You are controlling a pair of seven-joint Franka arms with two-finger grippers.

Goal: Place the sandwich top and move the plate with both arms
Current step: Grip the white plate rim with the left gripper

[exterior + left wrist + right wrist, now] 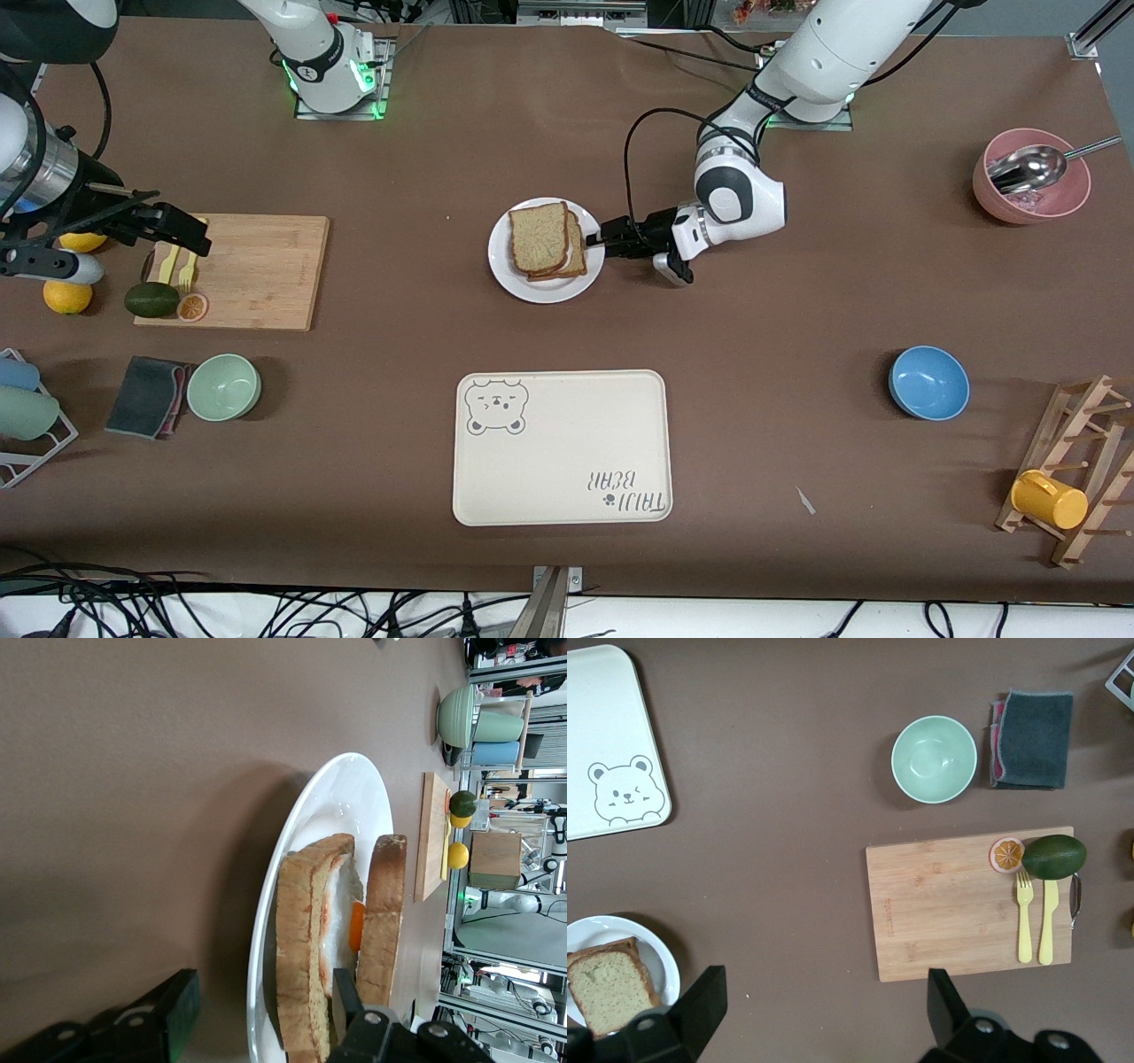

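Left gripper low at the plate rim, on the side toward the left arm's end of the bench, fingers apart with one under the rim and one over it, not clamped. On the plate, near the bench's middle: the sandwich top lying flat on the egg slice, egg showing between the two in the left wrist view. Nearer the front edge, the bear tray. Toward the left arm's end, a blue bowl, a pink bowl with a ladle, and a rack with a yellow cup near the front corner.

Right gripper held high over the cutting board at the right arm's end, fingers wide apart, holding nothing, waiting. On the board, an avocado, an orange slice, a yellow fork and knife. Nearer the front edge, a green bowl beside a grey cloth.
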